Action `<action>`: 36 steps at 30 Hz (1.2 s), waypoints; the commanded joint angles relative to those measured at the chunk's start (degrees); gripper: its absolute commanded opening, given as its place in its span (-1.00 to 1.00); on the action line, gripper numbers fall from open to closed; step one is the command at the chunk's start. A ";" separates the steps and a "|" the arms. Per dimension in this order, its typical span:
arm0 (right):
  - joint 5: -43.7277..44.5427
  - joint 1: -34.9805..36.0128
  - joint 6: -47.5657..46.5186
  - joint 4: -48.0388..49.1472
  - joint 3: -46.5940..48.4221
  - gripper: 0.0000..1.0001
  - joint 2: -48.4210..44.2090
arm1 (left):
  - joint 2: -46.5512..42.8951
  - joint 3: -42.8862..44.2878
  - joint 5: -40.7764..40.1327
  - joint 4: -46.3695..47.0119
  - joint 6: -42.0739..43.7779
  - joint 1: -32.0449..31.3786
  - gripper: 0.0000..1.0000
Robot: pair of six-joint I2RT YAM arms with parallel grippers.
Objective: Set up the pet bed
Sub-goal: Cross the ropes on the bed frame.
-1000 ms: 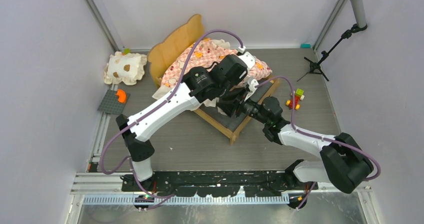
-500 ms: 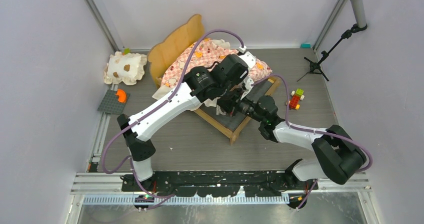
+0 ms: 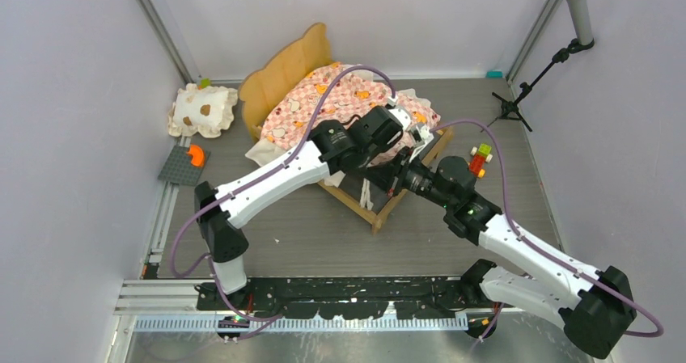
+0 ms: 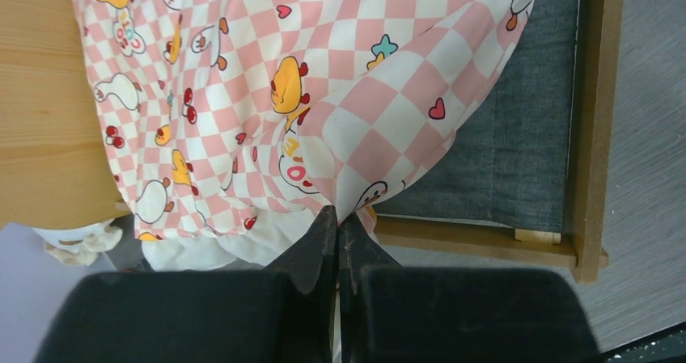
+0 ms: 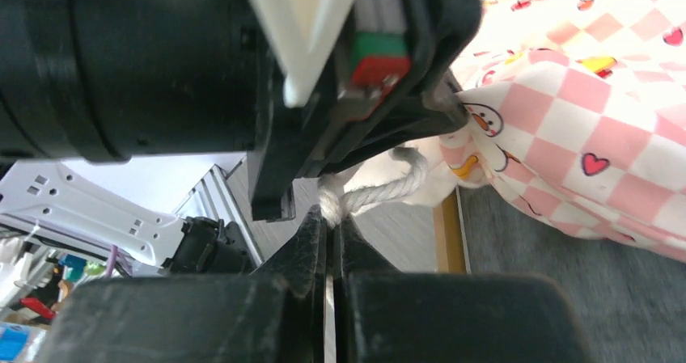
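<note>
- The mattress point(image 4: 267, 80) corner is clenched in the left gripper point(image 4: 336, 216), lower centre.
- A white cord point(image 5: 380, 187) is pinched by the right gripper point(image 5: 328, 214), which was open a second ago.
- The right arm has been swung toward the lower right.

Left arm point(image 3: 275, 173) across pet bed point(image 3: 285, 76), tripod point(image 3: 511, 104) right

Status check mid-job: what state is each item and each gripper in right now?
bed frame: upright, dark base bare at the foot end.
mattress: bunched, covering only the head end.
left gripper: shut on a mattress corner.
right gripper: shut on the white cord.
pillow: off the bed, lying beside it.
</note>
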 commanded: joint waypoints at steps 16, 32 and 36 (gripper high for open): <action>1.34 0.92 10.65 -12.59 -6.40 -0.99 -4.54 | -16.79 -10.86 1.95 8.15 -9.74 0.27 0.27; -2.33 1.18 9.95 -14.49 -5.65 -0.99 -5.81 | -39.17 -36.27 15.75 14.55 -27.41 0.17 0.23; -6.20 1.51 10.27 -18.87 -4.70 -0.98 -7.83 | -41.41 -41.50 14.74 15.26 -29.60 -0.16 0.22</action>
